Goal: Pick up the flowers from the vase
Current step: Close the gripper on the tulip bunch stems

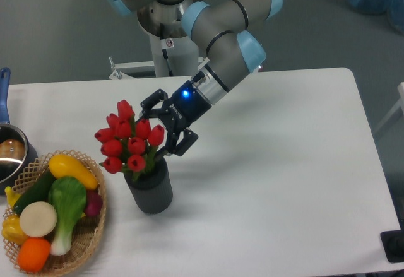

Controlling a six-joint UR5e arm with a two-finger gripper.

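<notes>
The flowers (129,140) stand in the vase (150,188), left of table centre, red buds spreading wider than its mouth; the gripper (165,130) sits at their three o'clock, jaws spread wide, one finger above the rightmost bud, one below beside the stems; nothing gripped yet. Judgement: closure should fall on the bound stems beneath the buds, not the heads; lift straight up, lest the vase tip. The wicker basket (85,242) of vegetables lies at the vase's eight o'clock, near; a pot (9,154) at ten o'clock, well apart.
</notes>
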